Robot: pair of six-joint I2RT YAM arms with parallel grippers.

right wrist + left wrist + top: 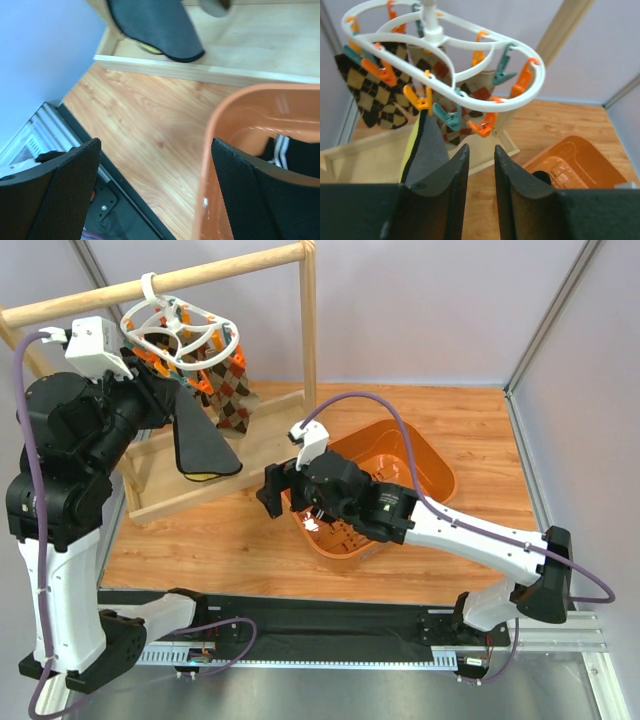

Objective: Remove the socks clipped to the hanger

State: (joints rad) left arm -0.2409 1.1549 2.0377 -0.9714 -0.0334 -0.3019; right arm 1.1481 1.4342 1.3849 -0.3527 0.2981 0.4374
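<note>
Left gripper (481, 150), narrowly apart and empty, sits beside the black-and-yellow sock (427, 150) clipped under the hanger (507, 105). Closing here may miss fabric; a hard pull may unhook the hanger. Right gripper (155, 142) is wide apart above the orange basket (220, 130).

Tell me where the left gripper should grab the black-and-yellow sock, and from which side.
Grip the sock just below its clip, where it hangs flat and free. It shows nearly edge-on to the left gripper and just left of it. So come from the near side, shifted left, with one finger on each face, then probably pull down.
</note>
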